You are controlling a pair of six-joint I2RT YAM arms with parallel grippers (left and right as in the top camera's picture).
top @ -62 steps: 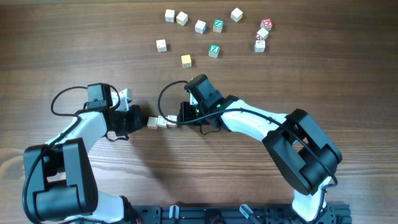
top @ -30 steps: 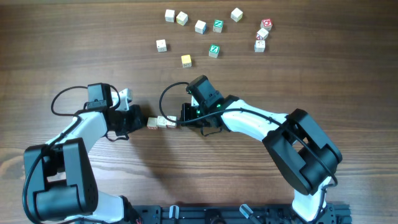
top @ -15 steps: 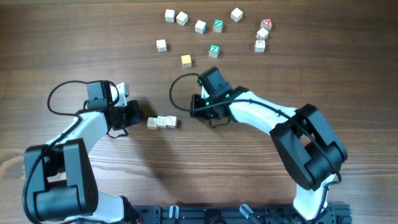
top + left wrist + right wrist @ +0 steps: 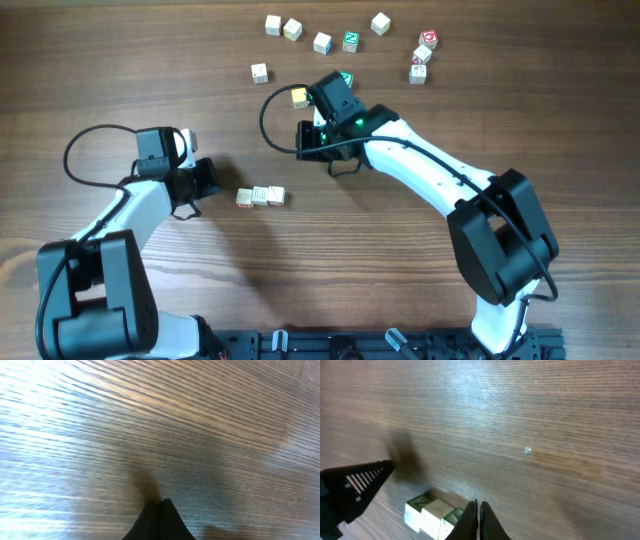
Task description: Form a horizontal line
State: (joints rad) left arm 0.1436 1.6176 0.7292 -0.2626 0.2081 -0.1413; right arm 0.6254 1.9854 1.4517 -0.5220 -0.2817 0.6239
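left arm (image 4: 135,212): white links, black joints; right arm (image 4: 425,178): same, green light (image 4: 352,124); cables (image 4: 268,118): black loops

Now off the horizontal line (image 4: 261,196) — left claw (image 4: 213,180) and, seemingly farther, right claw (image 4: 301,140).

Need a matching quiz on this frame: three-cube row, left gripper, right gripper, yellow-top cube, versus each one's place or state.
1. three-cube row
2. left gripper
3. right gripper
4. yellow-top cube

A. shut, at the row's left end, not touching it
B. single, farther back than both grippers
C. lying free between the two grippers
D. shut, farther back than the row, toward its right

Pairs: 1-C, 2-A, 3-D, 4-B
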